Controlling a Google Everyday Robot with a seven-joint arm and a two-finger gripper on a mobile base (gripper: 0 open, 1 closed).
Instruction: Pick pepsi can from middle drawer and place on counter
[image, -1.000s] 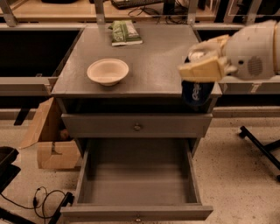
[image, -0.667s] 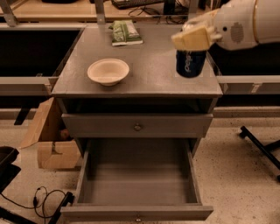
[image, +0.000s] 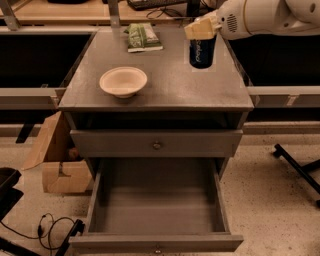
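The pepsi can (image: 201, 52), dark navy with pale markings, hangs upright over the back right of the counter (image: 170, 92), its base well above the surface. My gripper (image: 201, 29) reaches in from the upper right with its beige fingers (image: 197, 30) closed over the can's top, hiding the silver lid. The middle drawer (image: 155, 207) is pulled wide open below, with nothing in it. Its narrow front panel with a small knob (image: 157, 248) is at the bottom edge.
A beige bowl (image: 123, 81) sits on the counter's left half. A green packet (image: 143, 36) lies at the back. The closed taller drawer front (image: 156, 145) is under the counter. A cardboard box (image: 56, 162) and cables (image: 50, 227) lie on the floor left; a black chair leg (image: 299, 170) right.
My gripper carried the pepsi can from the counter's right front edge back to the back right of the counter. The can now hangs about as high as before, well above the surface.
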